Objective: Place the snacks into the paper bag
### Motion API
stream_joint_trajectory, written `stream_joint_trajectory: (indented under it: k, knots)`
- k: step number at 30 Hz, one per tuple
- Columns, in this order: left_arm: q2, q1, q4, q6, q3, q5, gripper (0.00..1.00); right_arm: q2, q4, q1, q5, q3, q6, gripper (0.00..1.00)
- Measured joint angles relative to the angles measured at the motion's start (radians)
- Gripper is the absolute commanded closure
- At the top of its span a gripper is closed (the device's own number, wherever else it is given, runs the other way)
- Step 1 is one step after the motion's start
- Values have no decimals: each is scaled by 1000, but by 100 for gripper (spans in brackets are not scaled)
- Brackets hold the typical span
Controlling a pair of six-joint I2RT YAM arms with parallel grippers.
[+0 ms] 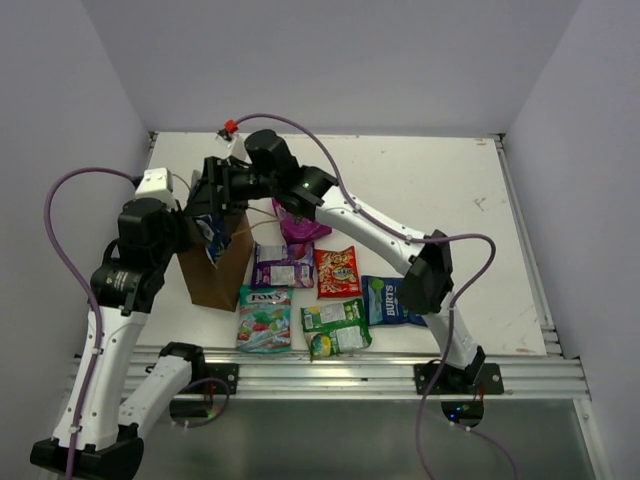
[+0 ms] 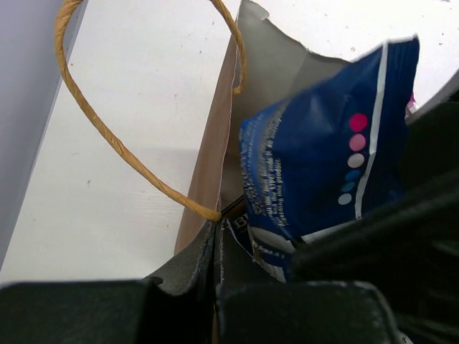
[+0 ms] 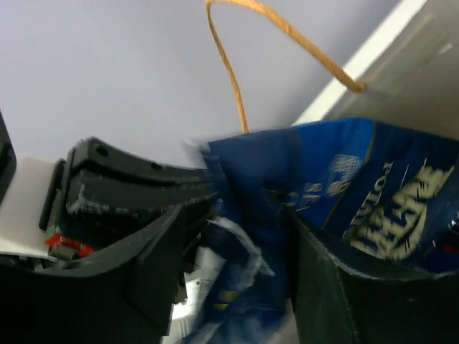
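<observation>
The brown paper bag stands upright at the table's left. My left gripper is shut on its rim; in the left wrist view the paper wall is pinched between the fingers of that gripper. My right gripper hovers over the bag's mouth. Its fingers stand apart, with a blurred blue crisp packet between them. That packet stands partly inside the bag. A second blue packet shows behind it.
Beside the bag lie a purple packet, a red-orange one, a blue one, a green one and a teal-pink one. A magenta packet lies under the right arm. A string handle loops outward.
</observation>
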Motion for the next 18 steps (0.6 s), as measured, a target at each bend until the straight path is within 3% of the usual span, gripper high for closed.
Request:
stream_joint_trajectory:
  k: [4, 7, 13, 15, 18]
  knots:
    - [-3, -1, 6, 0, 0, 0, 100, -48, -189, 3, 97, 59, -124, 27]
    - [-5, -1, 8, 0, 0, 1, 100, -184, -319, -11, 201, 3, -210, 27]
    - [-5, -14, 11, 0, -2, 8, 100, -723, -345, -234, 411, -670, -288, 27]
    - [-3, -26, 11, 0, -3, 8, 100, -807, -354, -328, 487, -892, -290, 28]
    - [6, -47, 13, 0, -4, 6, 100, -771, -359, -345, 528, -1106, -289, 29]
